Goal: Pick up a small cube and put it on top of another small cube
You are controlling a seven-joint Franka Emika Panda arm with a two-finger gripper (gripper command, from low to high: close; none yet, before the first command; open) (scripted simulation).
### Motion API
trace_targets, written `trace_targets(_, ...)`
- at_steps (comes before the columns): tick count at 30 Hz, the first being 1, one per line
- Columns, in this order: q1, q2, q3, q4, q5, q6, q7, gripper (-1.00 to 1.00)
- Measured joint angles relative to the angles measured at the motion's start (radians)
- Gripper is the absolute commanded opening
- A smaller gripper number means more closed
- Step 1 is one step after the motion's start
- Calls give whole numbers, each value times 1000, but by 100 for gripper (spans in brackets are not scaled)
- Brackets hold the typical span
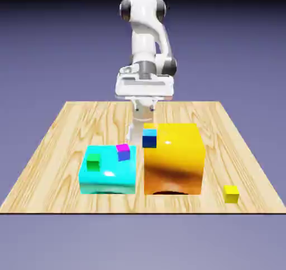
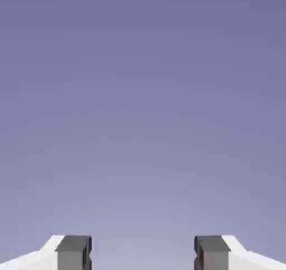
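Though tiny here, the yellow cube (image 1: 231, 193) apparently sits upright, table-square.

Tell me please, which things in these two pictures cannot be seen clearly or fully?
- Hand view: shows only backdrop between the open gripper fingertips; no cube or table appears.
- Exterior view: the dark blue cube overlaps the big orange-yellow block; whether it rests on it or stands behind is unclear.
- Exterior view: the gripper's fingers are not distinguishable; they are small and pale against the arm's own white body.
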Motion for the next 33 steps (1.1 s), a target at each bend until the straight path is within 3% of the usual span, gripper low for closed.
trace_targets(33,-191,1196,738,860,-437,-839,772,0)
